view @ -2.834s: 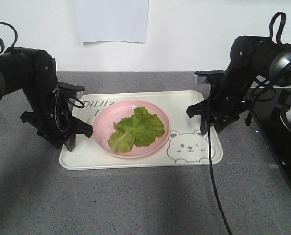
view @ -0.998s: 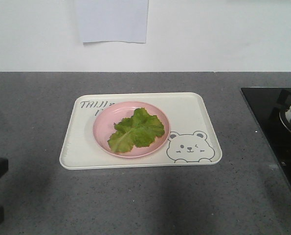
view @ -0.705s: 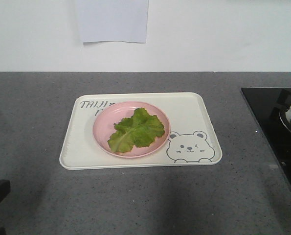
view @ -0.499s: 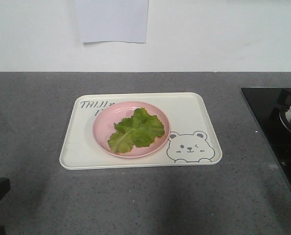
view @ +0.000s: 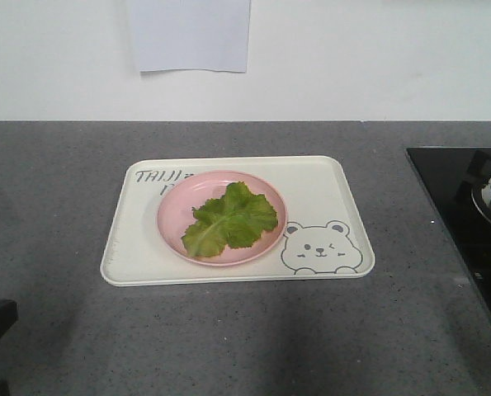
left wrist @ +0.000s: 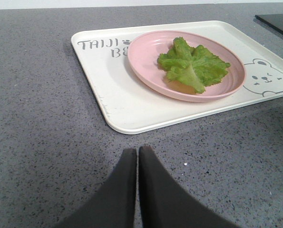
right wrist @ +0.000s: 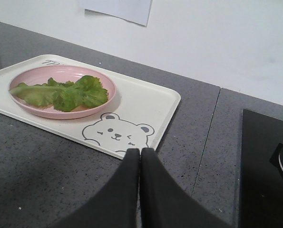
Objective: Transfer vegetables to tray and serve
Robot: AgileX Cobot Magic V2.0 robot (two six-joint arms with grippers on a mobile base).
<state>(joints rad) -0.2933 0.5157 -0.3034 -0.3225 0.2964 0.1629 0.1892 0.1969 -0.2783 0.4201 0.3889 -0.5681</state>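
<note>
Lettuce lies on the pink plate, which rests on the tray. Left wrist view: left gripper closed, empty, short of the tray. Right wrist view: right gripper likewise. Task appears complete; no further grasp required.

A grey speckled counter meets a plain white wall. A sheet of paper hangs on it. A black cooktop sits at the counter's right end.
</note>
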